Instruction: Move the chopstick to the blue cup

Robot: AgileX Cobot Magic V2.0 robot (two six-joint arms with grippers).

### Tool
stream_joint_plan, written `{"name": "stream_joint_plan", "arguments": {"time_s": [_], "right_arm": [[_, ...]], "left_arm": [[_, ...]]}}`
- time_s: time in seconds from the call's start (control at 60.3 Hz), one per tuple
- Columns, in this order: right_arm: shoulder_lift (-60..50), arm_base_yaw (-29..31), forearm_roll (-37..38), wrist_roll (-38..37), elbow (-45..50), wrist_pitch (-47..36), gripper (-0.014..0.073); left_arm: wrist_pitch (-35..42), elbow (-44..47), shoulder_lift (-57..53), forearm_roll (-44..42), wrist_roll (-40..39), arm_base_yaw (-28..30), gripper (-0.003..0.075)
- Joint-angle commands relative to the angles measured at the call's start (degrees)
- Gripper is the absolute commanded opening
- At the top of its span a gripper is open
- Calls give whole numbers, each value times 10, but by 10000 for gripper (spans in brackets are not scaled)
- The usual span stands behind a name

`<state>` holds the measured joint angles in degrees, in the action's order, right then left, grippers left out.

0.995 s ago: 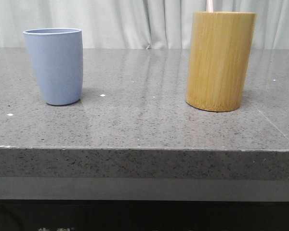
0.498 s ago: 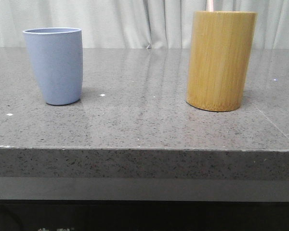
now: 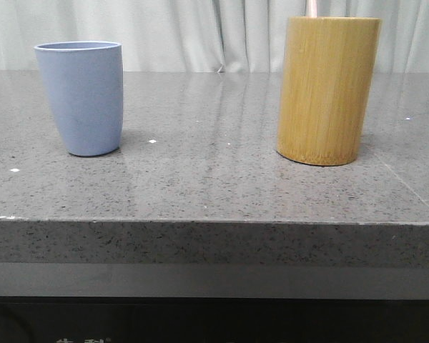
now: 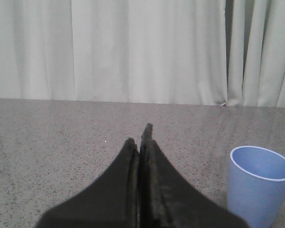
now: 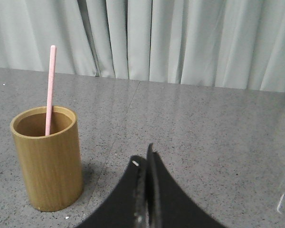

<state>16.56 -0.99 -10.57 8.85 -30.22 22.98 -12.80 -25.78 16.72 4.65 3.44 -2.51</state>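
**Chopstick's standing in the bamboo holder, right arm's got the shorter trip**

Starting closest to me: both my grippers are empty with the fingers pressed together. My right gripper (image 5: pixel 145 164) hangs low over the table (image 3: pixel 214 179), and my left gripper (image 4: pixel 138 142) does the same on its side.

Just past my left fingertips and off to one side sits the blue cup (image 4: pixel 259 183), upright, mouth open, nothing in it that I can see. In the front view the blue cup is well apart from the bamboo holder (image 3: pixel 327 89), with bare stone between them.

From the right wrist view the bamboo holder stands ahead and off to the side of my fingers. The chopstick (image 5: pixel 49 88) stands in it nearly upright, leaning on the rim, upper half poking well above the top. So its long axis runs up and down, and I'd guess a pinch from the side on that exposed part, then a straight lift, is the way to go. Right arm looks nearer to it.

Lots of open table around both, the front edge well short of them, curtain (image 5: pixel 180 42) far behind.
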Motion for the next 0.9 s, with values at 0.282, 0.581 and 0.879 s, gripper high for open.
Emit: {"name": "stream_joint_plan", "arguments": {"time_s": [0.282, 0.581, 0.879], "right_arm": [[54, 3, -29, 2, -37, -44, -113], [54, 3, -29, 2, -37, -44, 150], [54, 3, -29, 2, -37, -44, 547]], "left_arm": [[85, -25, 53, -2, -2, 0, -19], [85, -25, 53, -2, -2, 0, 75], [82, -25, 53, -2, -2, 0, 589]]}}
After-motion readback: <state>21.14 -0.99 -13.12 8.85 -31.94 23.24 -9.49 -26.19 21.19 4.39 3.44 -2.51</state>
